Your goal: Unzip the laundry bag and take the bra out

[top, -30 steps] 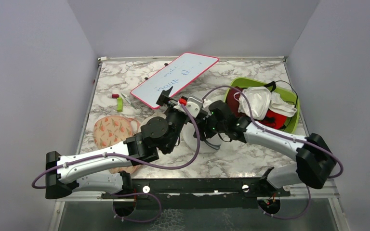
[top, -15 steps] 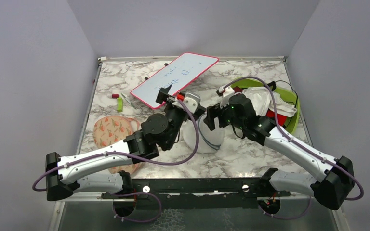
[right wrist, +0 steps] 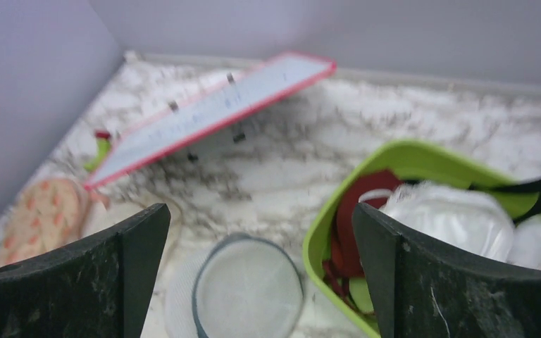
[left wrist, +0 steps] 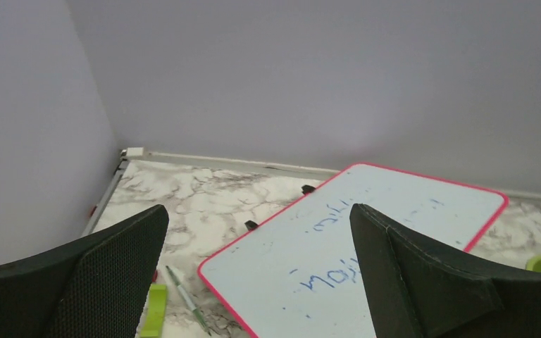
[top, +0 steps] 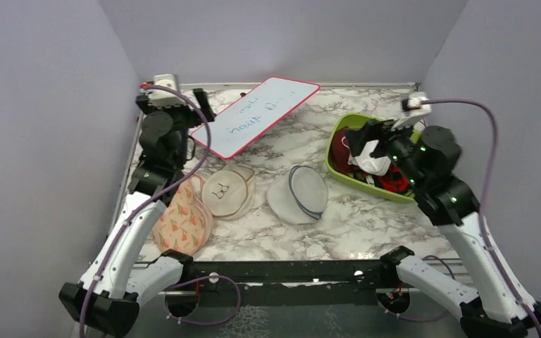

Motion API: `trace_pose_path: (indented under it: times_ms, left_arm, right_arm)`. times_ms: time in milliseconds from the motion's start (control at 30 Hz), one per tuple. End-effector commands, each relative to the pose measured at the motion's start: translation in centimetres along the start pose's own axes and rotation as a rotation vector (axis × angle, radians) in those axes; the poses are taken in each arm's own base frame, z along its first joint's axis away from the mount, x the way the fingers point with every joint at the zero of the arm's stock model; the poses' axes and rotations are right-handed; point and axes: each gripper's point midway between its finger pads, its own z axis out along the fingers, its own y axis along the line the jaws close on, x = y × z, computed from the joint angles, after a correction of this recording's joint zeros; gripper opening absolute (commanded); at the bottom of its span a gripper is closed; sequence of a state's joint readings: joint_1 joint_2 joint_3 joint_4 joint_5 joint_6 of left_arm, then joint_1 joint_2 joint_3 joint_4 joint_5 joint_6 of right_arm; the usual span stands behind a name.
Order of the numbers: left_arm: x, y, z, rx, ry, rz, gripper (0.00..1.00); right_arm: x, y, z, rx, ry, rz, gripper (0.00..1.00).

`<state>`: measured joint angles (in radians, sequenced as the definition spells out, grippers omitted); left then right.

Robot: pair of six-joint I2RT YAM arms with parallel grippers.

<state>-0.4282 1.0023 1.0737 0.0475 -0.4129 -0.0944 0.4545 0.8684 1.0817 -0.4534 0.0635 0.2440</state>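
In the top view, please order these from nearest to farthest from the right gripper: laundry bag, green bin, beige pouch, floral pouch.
1. green bin, under the right gripper
2. laundry bag, table centre
3. beige pouch, left of centre
4. floral pouch, far left

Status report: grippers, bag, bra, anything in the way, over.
Left gripper open, empty, high at far-left corner. Right gripper open, empty, above bin. Bag lying free mid-table; maroon bra in bin. Nothing on the bag.

blue scrawl on the whiteboard [left wrist: 366,260] cannot be read.
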Motion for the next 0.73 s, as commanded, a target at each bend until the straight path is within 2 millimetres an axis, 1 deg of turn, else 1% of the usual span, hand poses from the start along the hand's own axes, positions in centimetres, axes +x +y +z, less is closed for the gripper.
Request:
trace_pose_path:
  times_ms: [0, 67, 100, 167, 200, 267, 333, 400, 567, 600, 633, 700]
  left_arm:
    - [-5.4, 1.6, -2.7, 0.075, -0.059, -0.196, 0.99]
    - [-8.0, 1.5, -4.3, 0.102, -0.101, -0.197, 0.99]
    - [-9.6, 1.4, -5.1, 0.117, -0.129, -0.193, 0.99]
    - [-12.2, 1.3, -6.3, 0.139, -0.166, -0.181, 0.99]
    - [-14.0, 1.3, -7.2, 0.149, -0.198, -0.181, 0.99]
    - [-15.4, 1.4, -8.2, 0.157, -0.226, -0.185, 0.99]
    - [-16.0, 1.6, -8.9, 0.155, -0.245, -0.198, 0.99]
    - [-15.9, 1.8, -9.2, 0.151, -0.251, -0.204, 0.99]
    - [-15.4, 2.2, -9.0, 0.124, -0.225, -0.189, 0.99]
    - [-15.3, 2.3, -9.0, 0.118, -0.225, -0.189, 0.99]
    - [-15.2, 2.5, -9.0, 0.110, -0.227, -0.190, 0.99]
    - [-15.0, 2.6, -8.9, 0.106, -0.228, -0.191, 0.99]
  right_arm:
    - [-9.9, -0.7, -7.4, 0.064, -0.274, -0.066, 1.00]
    - [-12.8, -0.9, -10.0, 0.079, -0.355, -0.119, 1.00]
    - [-13.7, -1.1, -11.1, 0.091, -0.379, -0.132, 1.00]
    - [-14.9, -1.5, -12.8, 0.120, -0.414, -0.155, 1.00]
    - [-15.1, -1.8, -13.4, 0.136, -0.426, -0.154, 1.00]
    - [-15.5, -2.2, -14.3, 0.157, -0.446, -0.151, 1.00]
    - [-15.6, -2.4, -14.7, 0.165, -0.461, -0.152, 1.00]
    - [-15.6, -2.5, -14.8, 0.173, -0.465, -0.152, 1.00]
    - [-15.9, -2.9, -14.8, 0.197, -0.463, -0.150, 1.00]
    - [-15.7, -2.9, -14.8, 0.197, -0.451, -0.156, 1.00]
    - [-15.4, -2.3, -14.4, 0.159, -0.447, -0.192, 1.00]
    - [-15.3, -2.2, -14.5, 0.155, -0.448, -0.192, 1.00]
